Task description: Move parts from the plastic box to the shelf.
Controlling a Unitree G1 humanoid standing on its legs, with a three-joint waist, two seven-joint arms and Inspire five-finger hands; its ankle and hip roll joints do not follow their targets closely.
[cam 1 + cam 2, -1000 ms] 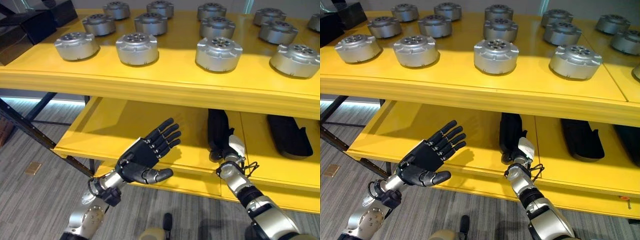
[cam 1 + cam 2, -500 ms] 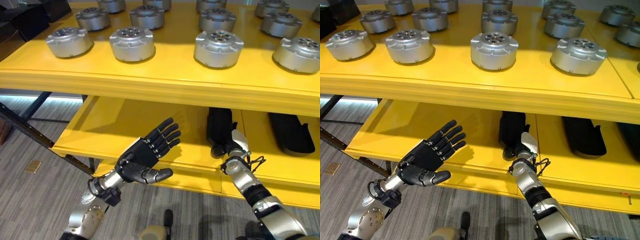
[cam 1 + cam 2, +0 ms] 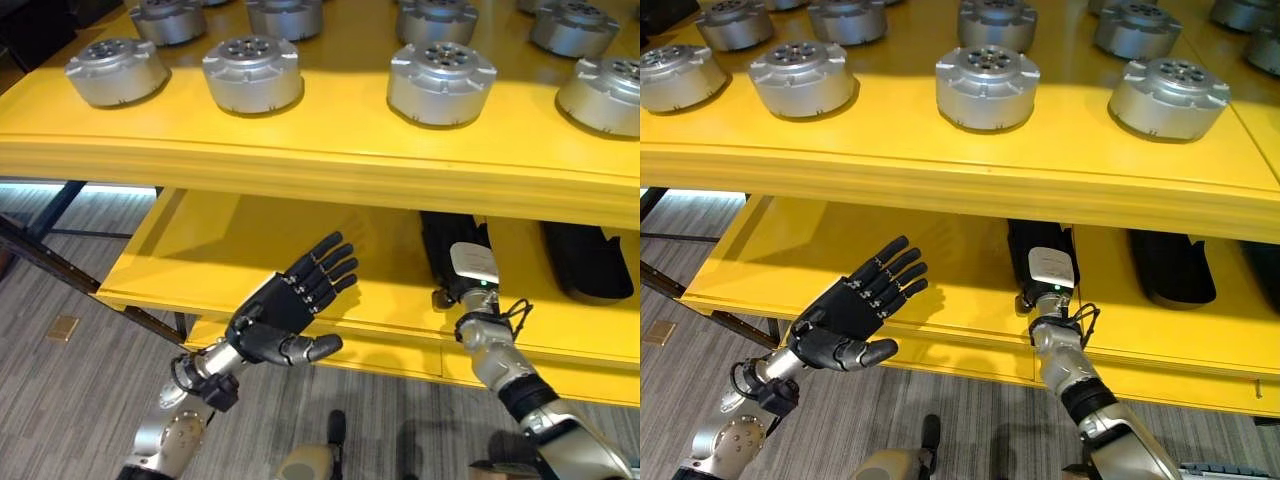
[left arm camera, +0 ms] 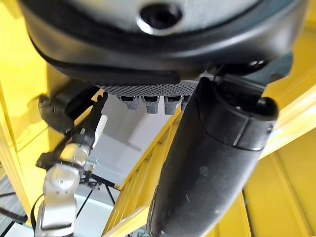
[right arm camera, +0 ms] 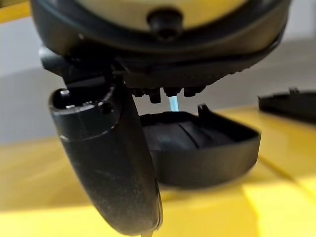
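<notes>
Several round silver parts (image 3: 441,82) stand in rows on the yellow top shelf (image 3: 300,160). My left hand (image 3: 285,315) hovers open, holding nothing, in front of the lower shelf (image 3: 210,250). My right hand (image 3: 472,266), its back in a white cover, reaches over the lower shelf's front edge. It is at the near end of a long black moulded part (image 3: 445,235). In the right wrist view the thumb (image 5: 108,163) is straight and that black part (image 5: 207,148) lies just past the fingers, with nothing held.
A second black moulded part (image 3: 590,262) lies on the lower shelf to the right. Dark metal shelf braces (image 3: 60,270) run diagonally at the left above grey carpet (image 3: 60,400). The left half of the lower shelf is bare yellow.
The camera has tilted down a little, so the shelves sit higher in view. My right hand has turned so the white cover on its back faces up. The left hand stays put.
</notes>
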